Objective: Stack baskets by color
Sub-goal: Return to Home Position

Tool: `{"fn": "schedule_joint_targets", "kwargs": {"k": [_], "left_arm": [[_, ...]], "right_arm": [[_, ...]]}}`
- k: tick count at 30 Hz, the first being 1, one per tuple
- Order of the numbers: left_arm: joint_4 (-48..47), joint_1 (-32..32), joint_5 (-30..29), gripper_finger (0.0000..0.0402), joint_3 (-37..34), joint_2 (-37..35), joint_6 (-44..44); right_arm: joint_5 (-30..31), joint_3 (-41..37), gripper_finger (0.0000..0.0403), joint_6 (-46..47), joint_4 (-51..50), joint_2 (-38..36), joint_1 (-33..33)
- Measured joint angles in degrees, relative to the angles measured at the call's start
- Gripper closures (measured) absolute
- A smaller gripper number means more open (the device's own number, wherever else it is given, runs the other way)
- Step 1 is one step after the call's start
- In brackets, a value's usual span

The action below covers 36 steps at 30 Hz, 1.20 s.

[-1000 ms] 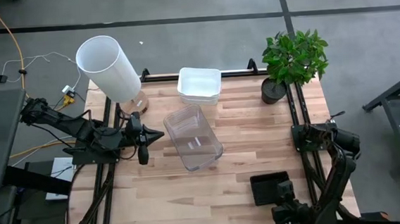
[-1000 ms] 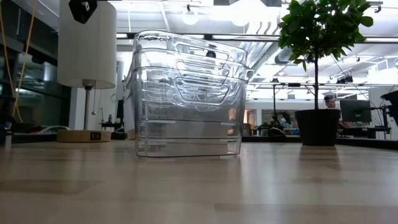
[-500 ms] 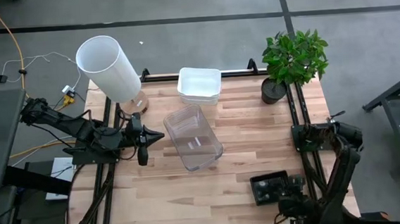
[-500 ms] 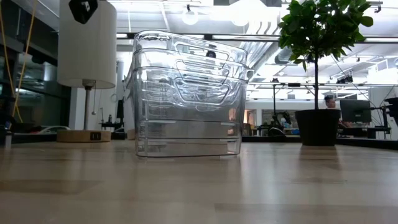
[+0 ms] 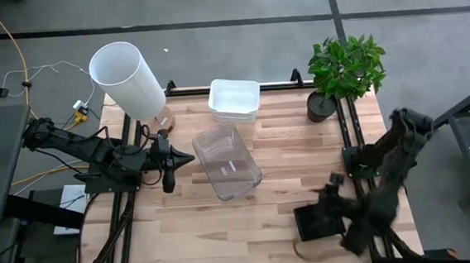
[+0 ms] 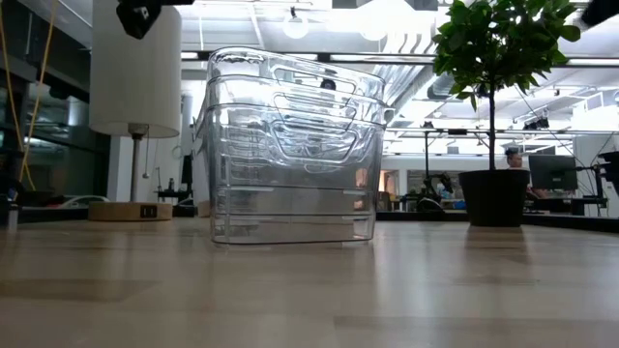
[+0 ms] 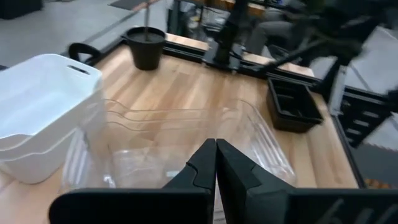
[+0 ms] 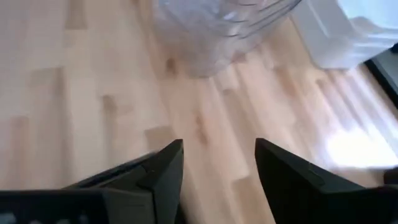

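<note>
A stack of clear baskets (image 5: 227,161) stands on its base at mid-table, also in the low view (image 6: 290,145). White baskets (image 5: 234,100) sit nested at the far edge. One black basket (image 5: 310,223) rests near the front right. My left gripper (image 5: 168,161) is shut and hovers just left of the clear stack (image 7: 174,143), its fingers (image 7: 216,163) pointing at it. My right gripper (image 5: 332,198) is open above the black basket's far right corner. Its fingers (image 8: 168,165) hold nothing and point at the bare table.
A big white cylinder on a wooden foot (image 5: 127,77) stands at the far left corner. A potted plant (image 5: 343,70) stands at the far right. Bare wood lies between the clear stack and the front edge (image 5: 226,240). A person sits in the room beyond (image 6: 513,159).
My right arm has risen quickly from beside the black basket at the near edge and swung up over it, its wrist rolling. The black basket stays where it was. The baskets at mid-table have not moved.
</note>
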Motion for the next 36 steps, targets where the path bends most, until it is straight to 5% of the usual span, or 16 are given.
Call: {"fn": "schedule_joint_targets", "kwargs": {"k": [4, 8, 12, 16, 23, 31, 36], "left_arm": [[-0.01, -0.01, 2.47, 0.0401, 0.0, 0.0, 0.48], [-0.02, -0.01, 2.79, 0.0401, 0.0, 0.0, 1.4], [0.16, 0.03, 2.49, 0.0402, 0.0, 0.0, 5.11], [1.73, 0.76, 1.45, 0.0401, 0.0, 0.0, 10.61], [6.66, 4.64, 2.26, 0.0401, 0.0, 0.0, 25.15], [14.87, 18.51, 23.9, 0.0402, -5.86, -2.11, 30.63], [15.4, 22.14, 26.84, 0.0401, -13.44, -7.92, 24.85]], "right_arm": [[3.05, -13.07, 0.0221, -15.94, 16.33, -10.11, -7.94], [1.83, -25.12, 0.0222, -41.48, 43.23, -21.75, -17.28], [-9.98, -37.69, 0.0223, -65.52, 74.87, -31.5, -26.95], [-22.07, -46.87, 0.0247, -75.14, 95.28, -37.4, -36.53], [-34.04, -49.92, 0.0388, -79.18, 100.17, -40.38, -46.66], [-35.91, -49.92, 0.0397, -79.75, 100.65, -40.19, -50.3], [-35.91, -49.92, 0.0395, -79.36, 100.51, -40.19, -50.81]]}}
